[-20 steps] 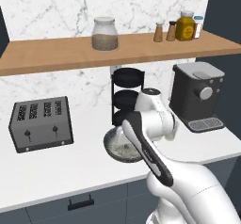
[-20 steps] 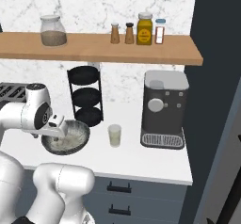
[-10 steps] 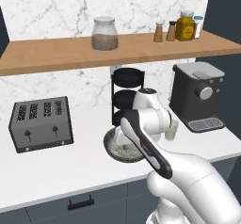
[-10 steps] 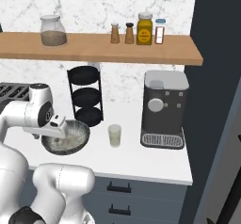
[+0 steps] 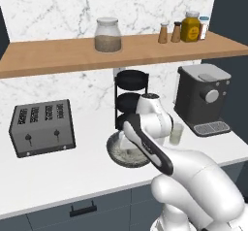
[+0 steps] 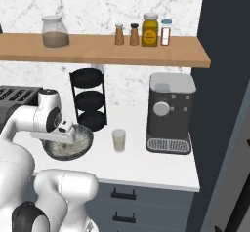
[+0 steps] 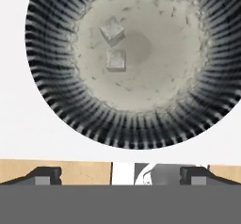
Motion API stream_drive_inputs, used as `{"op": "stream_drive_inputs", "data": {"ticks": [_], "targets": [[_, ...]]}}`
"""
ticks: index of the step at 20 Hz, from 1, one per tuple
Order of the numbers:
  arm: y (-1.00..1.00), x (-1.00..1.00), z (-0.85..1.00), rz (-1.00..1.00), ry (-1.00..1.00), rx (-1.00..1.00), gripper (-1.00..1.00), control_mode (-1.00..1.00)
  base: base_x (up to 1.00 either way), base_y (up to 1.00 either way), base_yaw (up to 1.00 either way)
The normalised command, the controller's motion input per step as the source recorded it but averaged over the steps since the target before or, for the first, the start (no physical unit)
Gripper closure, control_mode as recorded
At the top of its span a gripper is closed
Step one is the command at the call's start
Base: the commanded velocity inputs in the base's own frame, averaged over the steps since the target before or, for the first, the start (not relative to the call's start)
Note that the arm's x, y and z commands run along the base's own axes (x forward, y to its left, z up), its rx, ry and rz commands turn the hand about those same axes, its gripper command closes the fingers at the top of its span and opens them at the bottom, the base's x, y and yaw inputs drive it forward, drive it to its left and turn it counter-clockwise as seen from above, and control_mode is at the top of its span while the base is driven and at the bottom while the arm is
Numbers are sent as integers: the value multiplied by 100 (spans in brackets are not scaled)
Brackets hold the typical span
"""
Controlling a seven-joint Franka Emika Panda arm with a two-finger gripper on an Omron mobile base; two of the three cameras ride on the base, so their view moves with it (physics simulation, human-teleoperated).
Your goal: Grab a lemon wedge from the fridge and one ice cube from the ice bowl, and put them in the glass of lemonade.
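Your gripper (image 7: 120, 173) is wide open and empty, above the ice bowl (image 7: 56, 105); nearer ice cube (image 7: 116, 60) lies straight ahead of the fingertips, so descend there.

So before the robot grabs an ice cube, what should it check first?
1. Gripper open: ok, jaws wide apart.
2. Gripper empty: ok.
3. Hand above the ice bowl: ok, looking straight down into it.
4. Ice cubes there: ok, two lie apart in the bowl's middle.
5. Cube between the fingertips: not ok, both cubes sit further out, ahead of them.
6. Glass of lemonade upright beside the bowl: ok.
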Motion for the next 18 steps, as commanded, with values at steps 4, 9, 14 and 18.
{"op": "stream_drive_inputs", "data": {"ticks": [4, 9, 14, 18], "targets": [[0, 41, -18, 0, 1, 0, -100, -100, 0, 0, 0], [0, 35, -23, 0, 3, 0, -100, -100, 0, 0, 0], [14, 14, -27, 0, 11, 0, -100, -100, 0, 0, 0], [20, 21, -23, 0, 9, 0, -100, -100, 0, 0, 0]]}}
